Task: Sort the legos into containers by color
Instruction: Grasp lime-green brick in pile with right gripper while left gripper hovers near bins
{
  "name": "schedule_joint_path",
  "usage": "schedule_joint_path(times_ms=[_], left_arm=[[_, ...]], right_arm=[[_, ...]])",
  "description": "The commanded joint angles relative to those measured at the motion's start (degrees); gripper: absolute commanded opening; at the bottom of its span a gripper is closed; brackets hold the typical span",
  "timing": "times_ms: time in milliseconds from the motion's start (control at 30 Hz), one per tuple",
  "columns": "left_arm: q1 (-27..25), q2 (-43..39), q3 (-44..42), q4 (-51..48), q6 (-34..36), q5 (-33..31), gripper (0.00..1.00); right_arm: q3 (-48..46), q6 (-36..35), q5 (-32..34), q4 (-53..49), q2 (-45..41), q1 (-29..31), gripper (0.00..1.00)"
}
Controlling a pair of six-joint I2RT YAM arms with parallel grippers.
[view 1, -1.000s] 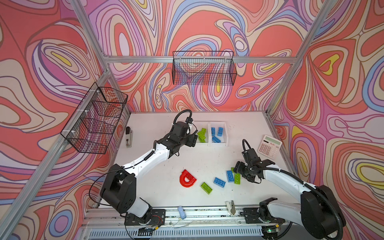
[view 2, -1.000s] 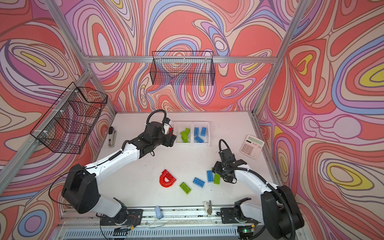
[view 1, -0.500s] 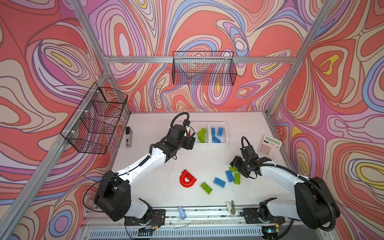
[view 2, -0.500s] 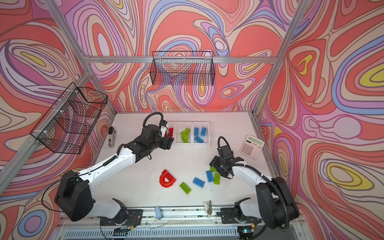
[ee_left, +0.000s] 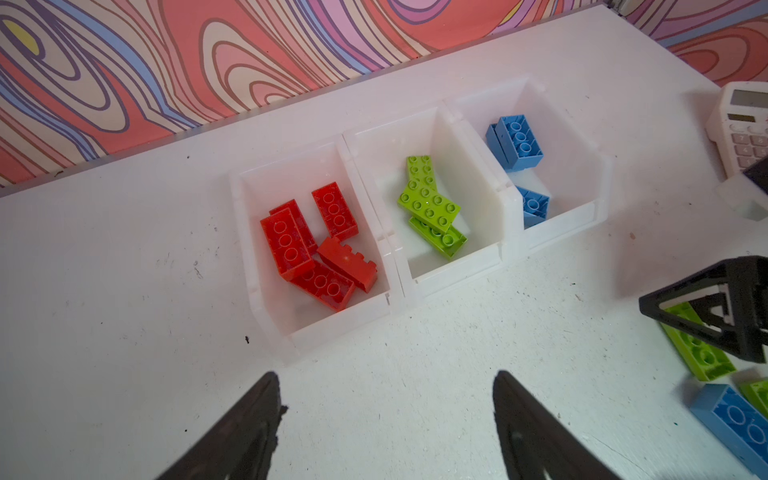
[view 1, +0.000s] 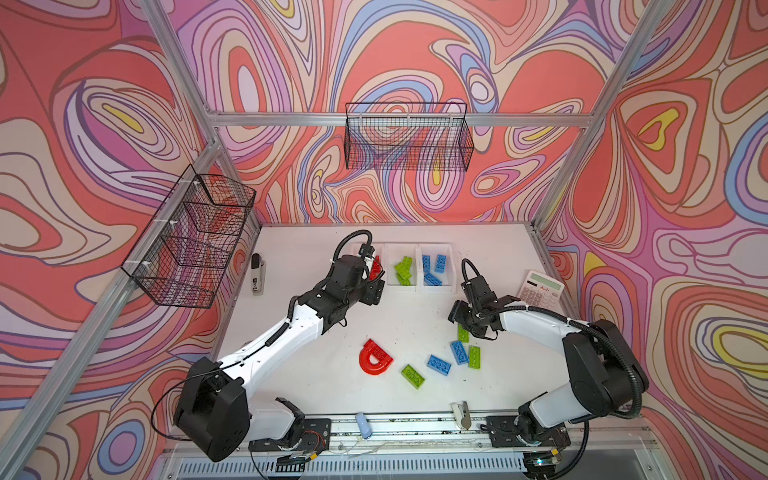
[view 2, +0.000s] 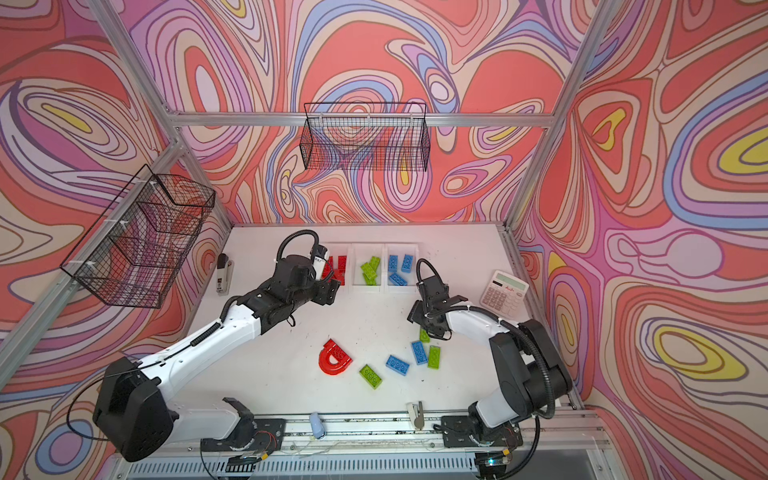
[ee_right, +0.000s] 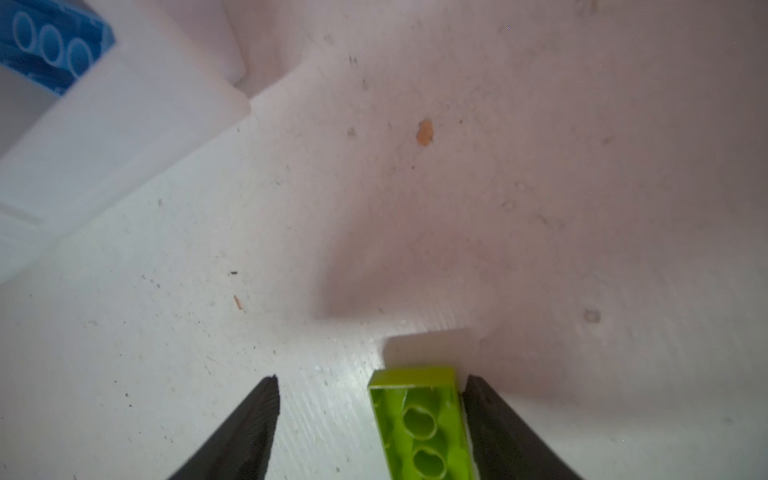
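Our left gripper (ee_left: 384, 386) has backed off from the bins (ee_left: 347, 143), jaws apart and empty. Our right gripper (ee_right: 370, 382) has dropped over a green brick (ee_right: 419, 419) lying on the table (ee_right: 166, 332). It's narrowing, one jaw touching, not yet clamped. The lift comes next, we reckon.

Three white open bins (ee_left: 453, 274), joined in a row at the back of the desk (view 1: 407, 316), hold red bricks (ee_left: 291, 249), lime bricks (ee_left: 430, 203) and blue bricks (ee_left: 519, 143), one colour each. Nearer the front lie a red arch (view 1: 376, 357), two loose blue bricks (view 1: 439, 365) and two loose lime bricks (view 1: 413, 376), studs up. An upturned lime brick (ee_right: 419, 424) lies between the parted fingers of the right claw (ee_right: 370, 377), touching one.
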Motion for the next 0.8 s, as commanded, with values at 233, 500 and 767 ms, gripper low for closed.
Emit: schedule_joint_path(times_ms=[233, 500, 767], left_arm=[[0.2, 1.4, 0.7, 0.2, -0.8, 1.7, 0.81], [0.2, 1.0, 0.5, -0.4, -1.3, 1.1, 0.82], [0.3, -0.7, -1.9, -2.7, -0.6, -0.6, 0.81]], right_arm=[[-3.4, -3.9, 8.6, -8.8, -6.3, 0.8, 0.63], [-1.2, -5.7, 6.3, -6.5, -3.0, 3.8, 0.64], [-2.2, -6.1, 5.7, -3.8, 0.7, 4.2, 0.58]])
